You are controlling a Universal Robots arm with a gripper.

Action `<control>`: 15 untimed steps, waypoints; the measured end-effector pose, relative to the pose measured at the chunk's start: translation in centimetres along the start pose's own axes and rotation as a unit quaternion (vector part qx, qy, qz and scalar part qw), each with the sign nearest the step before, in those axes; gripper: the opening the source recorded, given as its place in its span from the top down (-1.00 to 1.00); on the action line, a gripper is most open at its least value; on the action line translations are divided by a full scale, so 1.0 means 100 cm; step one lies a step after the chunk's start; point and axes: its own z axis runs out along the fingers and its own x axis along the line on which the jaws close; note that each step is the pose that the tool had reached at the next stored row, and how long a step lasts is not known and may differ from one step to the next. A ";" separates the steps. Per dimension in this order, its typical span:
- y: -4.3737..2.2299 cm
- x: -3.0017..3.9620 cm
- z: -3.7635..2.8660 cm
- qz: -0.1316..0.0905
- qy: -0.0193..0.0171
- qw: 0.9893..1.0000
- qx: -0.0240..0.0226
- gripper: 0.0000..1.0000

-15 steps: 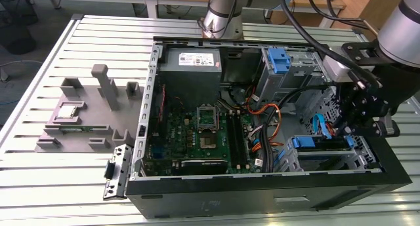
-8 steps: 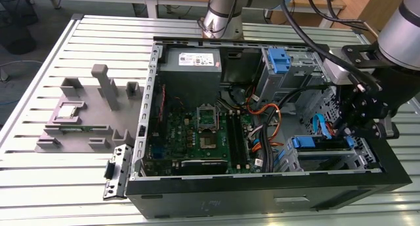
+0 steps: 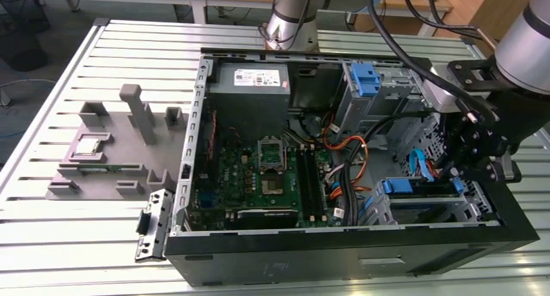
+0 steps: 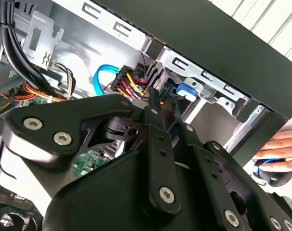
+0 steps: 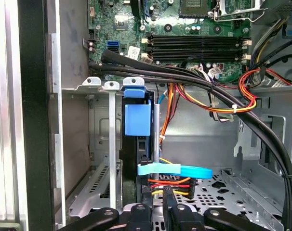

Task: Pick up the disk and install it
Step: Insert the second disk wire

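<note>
I log 1 open computer case (image 3: 344, 257) on the slatted desk (image 3: 86, 244). The disk (image 5: 137, 144) stands on edge in the drive cage (image 5: 102, 144) at the case's corner, its blue carrier tab uppermost in the first wrist view, cables plugged into its end. My gripper (image 5: 164, 204) sits just beside those connectors; fingers (image 5: 169, 197) slightly apart, grasping nothing. A person's hand (image 4: 283, 149) rests outside the case.
</note>
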 end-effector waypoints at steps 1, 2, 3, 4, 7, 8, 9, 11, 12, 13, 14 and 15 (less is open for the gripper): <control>0.0000 0.0003 0.0001 0.000 0.000 1.000 0.000 0.53; 0.0000 0.0006 0.0001 0.000 0.000 1.000 0.000 0.53; 0.0000 0.0006 0.0001 0.000 0.000 1.000 0.000 0.53; 0.0000 0.0006 0.0001 0.000 0.000 1.000 0.000 0.53; 0.0000 0.0007 0.0003 0.000 0.000 1.000 0.000 0.53; 0.0000 0.0007 0.0003 0.000 0.000 1.000 0.000 0.53; 0.0000 0.0007 0.0003 0.000 0.000 1.000 0.000 0.53; 0.0000 0.0008 0.0003 0.000 0.000 1.000 0.000 0.53; 0.0000 0.0008 -0.0002 0.000 0.000 1.000 0.000 0.53; -0.0001 0.0007 -0.0010 0.000 -0.001 1.000 0.000 0.53; -0.0002 0.0007 -0.0027 0.000 -0.001 1.000 0.000 0.53; -0.0004 0.0007 -0.0049 0.000 0.000 1.000 0.000 0.53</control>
